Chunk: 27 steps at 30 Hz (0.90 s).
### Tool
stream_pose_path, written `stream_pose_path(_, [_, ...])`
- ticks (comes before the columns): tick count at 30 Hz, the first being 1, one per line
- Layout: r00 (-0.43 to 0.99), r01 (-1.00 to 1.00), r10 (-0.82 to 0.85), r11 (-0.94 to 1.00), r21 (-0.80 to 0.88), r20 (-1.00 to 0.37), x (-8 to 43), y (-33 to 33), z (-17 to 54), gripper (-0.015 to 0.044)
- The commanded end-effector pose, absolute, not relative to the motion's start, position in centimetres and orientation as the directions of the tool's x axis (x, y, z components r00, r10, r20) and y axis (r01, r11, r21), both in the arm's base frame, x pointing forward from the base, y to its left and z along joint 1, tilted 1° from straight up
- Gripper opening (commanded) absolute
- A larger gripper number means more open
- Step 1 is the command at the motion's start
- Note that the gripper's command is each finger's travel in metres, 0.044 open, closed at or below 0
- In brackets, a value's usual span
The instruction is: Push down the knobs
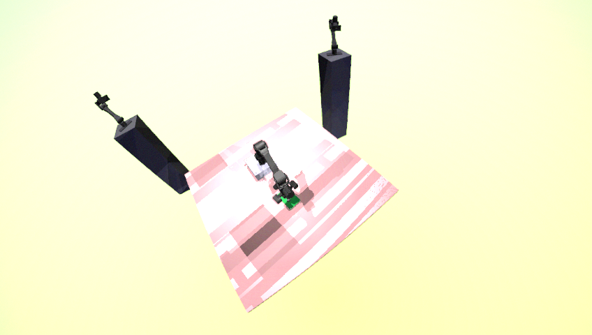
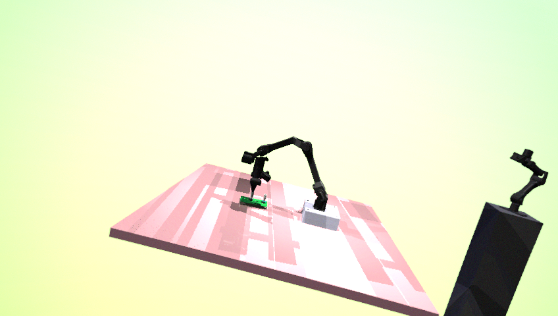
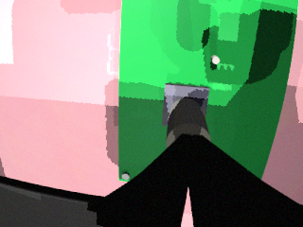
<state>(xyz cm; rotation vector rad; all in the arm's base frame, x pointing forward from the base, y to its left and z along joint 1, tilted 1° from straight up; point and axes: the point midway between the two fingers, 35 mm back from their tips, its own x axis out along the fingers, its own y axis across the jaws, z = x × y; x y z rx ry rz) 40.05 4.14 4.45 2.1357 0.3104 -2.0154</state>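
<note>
The green circuit board stands on the table. My gripper is shut with nothing between its fingers. It points down, its tips at the top of one knob; whether they touch is hard to tell. That knob stands upright over a square grey potentiometer; the gap beneath it cannot be judged. The other knob stands upright near the board end closer to the arm's base, raised above the board. It does not show in the wrist view.
The arm's white base box stands on the table. Small pale pins show on the board. Two dark pedestals with other arms stand beyond the table; one pedestal shows in the exterior view.
</note>
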Motion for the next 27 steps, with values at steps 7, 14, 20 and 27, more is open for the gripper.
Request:
stream_pose_path(7, [0.055,0.275,0.019,-0.961,-0.003,-0.998,40.08,4.09,4.14,0.0000])
stream_pose_path(14, [0.055,0.275,0.019,-0.961,-0.003,-0.998,40.08,4.09,4.08,0.0000])
stream_pose_path(20, [0.055,0.275,0.019,-0.961,-0.003,-0.998,40.09,4.09,3.94,0.0000])
stream_pose_path(27, [0.055,0.275,0.019,-0.961,-0.003,-0.998,40.09,4.09,3.94,0.0000])
